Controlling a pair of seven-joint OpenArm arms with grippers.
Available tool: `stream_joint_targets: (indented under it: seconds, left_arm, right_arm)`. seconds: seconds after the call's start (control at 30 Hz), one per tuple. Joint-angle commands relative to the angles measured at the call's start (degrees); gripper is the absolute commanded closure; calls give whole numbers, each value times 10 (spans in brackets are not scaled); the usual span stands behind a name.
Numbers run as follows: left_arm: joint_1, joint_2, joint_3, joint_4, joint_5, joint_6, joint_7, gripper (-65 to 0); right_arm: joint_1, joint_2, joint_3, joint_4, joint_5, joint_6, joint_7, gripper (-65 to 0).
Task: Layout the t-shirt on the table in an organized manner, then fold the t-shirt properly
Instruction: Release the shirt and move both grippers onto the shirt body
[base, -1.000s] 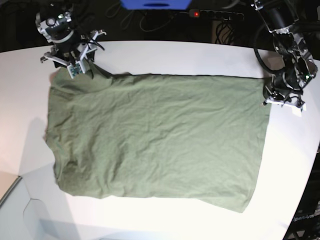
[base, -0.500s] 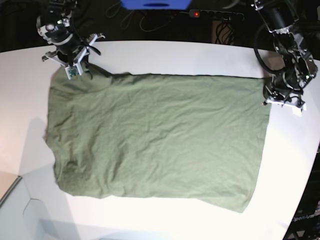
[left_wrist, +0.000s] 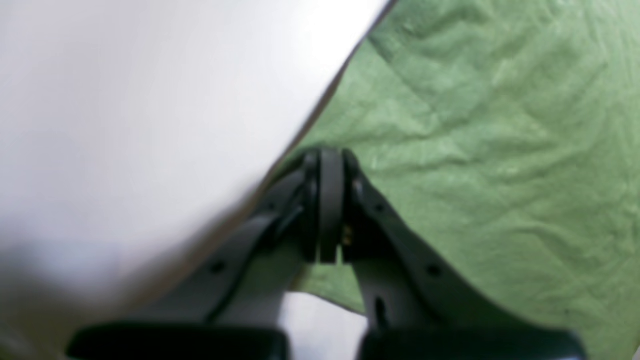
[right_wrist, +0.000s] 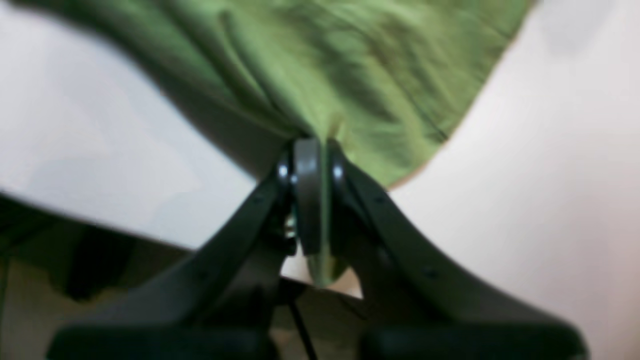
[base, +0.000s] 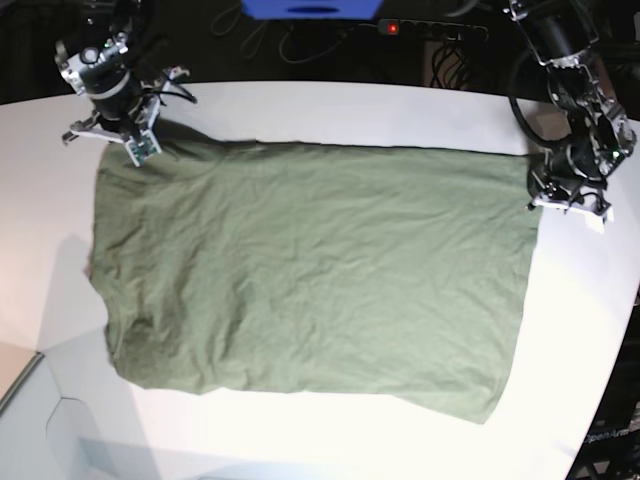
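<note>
The olive-green t-shirt (base: 310, 270) lies spread and wrinkled across the white table (base: 330, 115). My right gripper (base: 138, 150) is at the shirt's far left corner; in the right wrist view the right gripper (right_wrist: 312, 145) is shut on a pinch of t-shirt (right_wrist: 360, 65) fabric, with cloth showing between the fingers. At the far right corner sits my left gripper (base: 545, 190). In the left wrist view the left gripper (left_wrist: 327, 155) is shut on the edge of the t-shirt (left_wrist: 500, 150), over the table (left_wrist: 150, 100).
A blue object (base: 310, 8) and a power strip with a red light (base: 392, 27) lie beyond the table's far edge. The table's curved edge runs down the right side (base: 610, 380). A pale panel (base: 40, 430) sits at the lower left.
My right gripper has closed on the shirt's far left corner. The left gripper has stayed put.
</note>
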Motion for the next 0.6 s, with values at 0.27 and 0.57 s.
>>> stream_joint_targets:
  seconds: [0.27,0.57]
  left_arm:
    - [-8,-10,-2,10,-2,4,-2,0]
    - [-9,-10,-4,69,-3,4,-2,0]
  right_arm:
    - [-6,23,-44,25,-59,41,-56,-331]
    - [92,-39,108,36,-61,41,-54,-388]
